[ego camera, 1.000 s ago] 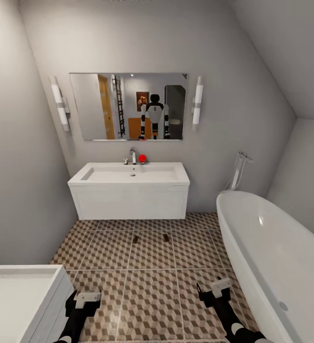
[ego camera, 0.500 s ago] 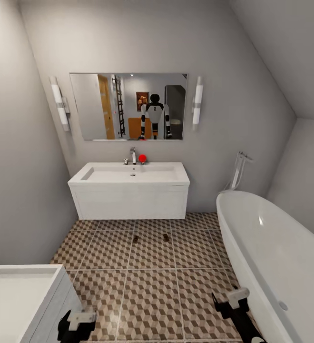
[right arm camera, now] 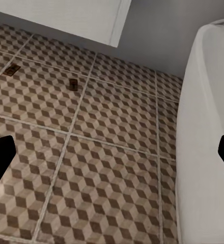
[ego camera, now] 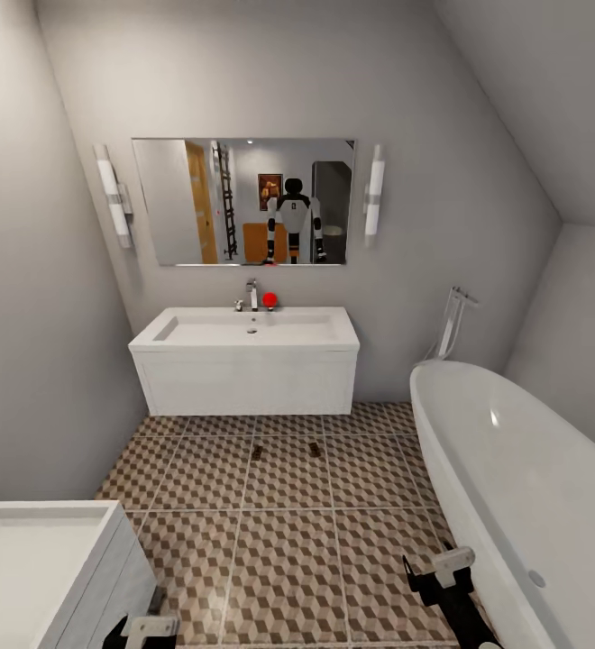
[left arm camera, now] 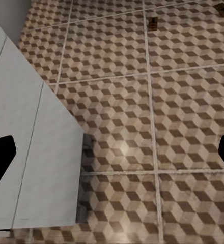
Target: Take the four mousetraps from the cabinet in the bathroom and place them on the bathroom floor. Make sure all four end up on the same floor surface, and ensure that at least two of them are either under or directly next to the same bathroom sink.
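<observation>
Lying on the bathroom floor (ego camera: pixel 288 559), two mousetraps (ego camera: pixel 257 452) face the sink (ego camera: pixel 248 338).

The bathroom floor (ego camera: pixel 288 559) is laid in large square tiles printed with brown, beige and white cubes, pale grout between them; two mousetraps lie flat on it just in front of the sink (ego camera: pixel 248 347); one mousetrap (ego camera: pixel 257 452) sits near another mousetrap (ego camera: pixel 315 448), apart, not touching.

black arms, pale hand (ego camera: pixel 452 561) brackets (blocky)
</observation>
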`<state>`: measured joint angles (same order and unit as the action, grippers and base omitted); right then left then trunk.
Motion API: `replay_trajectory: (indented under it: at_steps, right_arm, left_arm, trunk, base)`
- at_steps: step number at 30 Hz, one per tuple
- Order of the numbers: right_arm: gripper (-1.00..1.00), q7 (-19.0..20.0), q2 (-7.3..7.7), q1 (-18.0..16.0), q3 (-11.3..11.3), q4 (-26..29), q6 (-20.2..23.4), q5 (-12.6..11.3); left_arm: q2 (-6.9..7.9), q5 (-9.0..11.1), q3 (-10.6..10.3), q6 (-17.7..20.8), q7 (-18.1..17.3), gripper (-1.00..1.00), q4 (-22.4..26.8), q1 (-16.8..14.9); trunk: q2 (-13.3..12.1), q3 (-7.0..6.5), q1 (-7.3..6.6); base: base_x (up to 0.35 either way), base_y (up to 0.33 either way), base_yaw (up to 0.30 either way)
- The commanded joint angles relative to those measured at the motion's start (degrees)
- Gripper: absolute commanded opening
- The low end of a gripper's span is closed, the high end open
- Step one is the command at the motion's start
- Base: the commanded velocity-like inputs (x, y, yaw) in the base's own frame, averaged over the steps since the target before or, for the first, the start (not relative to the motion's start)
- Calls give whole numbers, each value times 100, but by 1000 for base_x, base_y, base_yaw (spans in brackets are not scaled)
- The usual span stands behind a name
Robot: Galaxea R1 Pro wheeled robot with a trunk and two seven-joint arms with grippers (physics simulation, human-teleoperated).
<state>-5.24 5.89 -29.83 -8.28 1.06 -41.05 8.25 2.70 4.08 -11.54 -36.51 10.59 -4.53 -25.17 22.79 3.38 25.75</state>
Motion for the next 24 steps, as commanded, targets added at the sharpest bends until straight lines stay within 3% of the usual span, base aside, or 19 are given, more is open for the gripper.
replay_trajectory:
  at_steps: [1,10,24]
  right_arm:
    - [100,-55,-1,-6,-21,-6,-8,40]
    - [100,-69,-15,-4,-16,0,-5,-310]
    - [100,-74,-17,-5,-15,-2,0,-385]
  left_arm:
    - [-9,40,-50,11,9,100,-21,-9]
    - [-54,40,-50,165,5,100,-13,-5]
    - [-59,40,-50,172,5,100,-13,-5]
  trunk:
    - [13,13,4]
    - [13,13,4]
    - [13,13,4]
  base:
    - [0,0,0]
    - [0,0,17]
    - [0,0,266]
